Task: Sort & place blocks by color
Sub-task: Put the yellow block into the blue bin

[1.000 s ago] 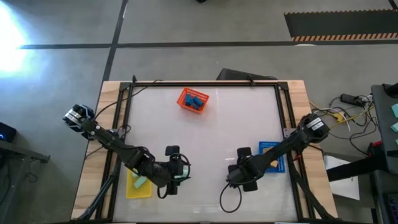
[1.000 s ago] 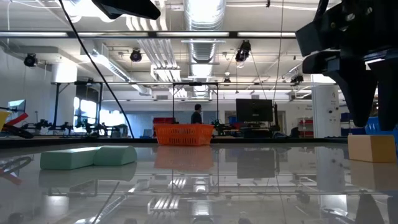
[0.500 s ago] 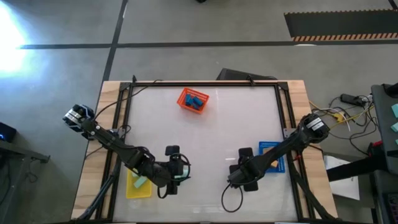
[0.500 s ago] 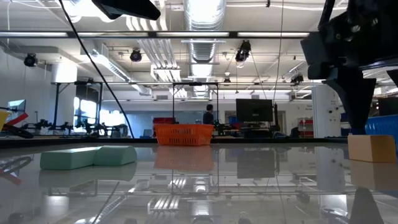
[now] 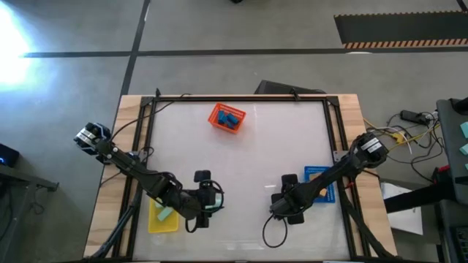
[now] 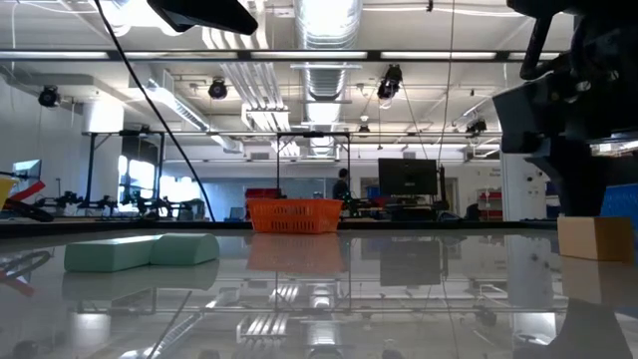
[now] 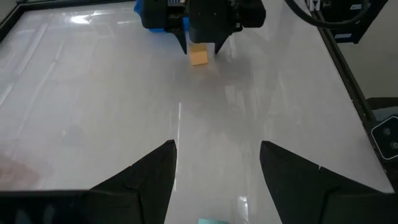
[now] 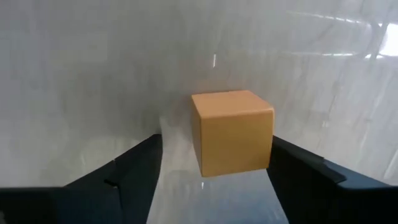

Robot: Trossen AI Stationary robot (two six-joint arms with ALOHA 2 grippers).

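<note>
An orange cube [image 8: 233, 130] stands by its underside on the white table, a little to the left of the blue tray [image 5: 319, 183]. My right gripper [image 5: 282, 212] hangs open just above the cube, one finger [image 8: 127, 177] on each side, not touching. My left gripper [image 7: 214, 180] is open over the table's near left part, with nothing between its fingers. Two mint green blocks [image 6: 140, 251] lie side by side on the table near it. Another mint block lies in the yellow tray [image 5: 162, 217]. Blue blocks [image 5: 229, 117] lie in the orange tray [image 5: 217, 115].
The orange tray stands at the far middle, the yellow tray at the near left and the blue tray at the right. A black cable [image 5: 272, 235] loops below the right gripper. The white table [image 5: 241, 161] shows bare between the trays. A person stands far off in the room behind.
My right gripper has opened and come down over the orange cube. The cube stays where it was on the table.
</note>
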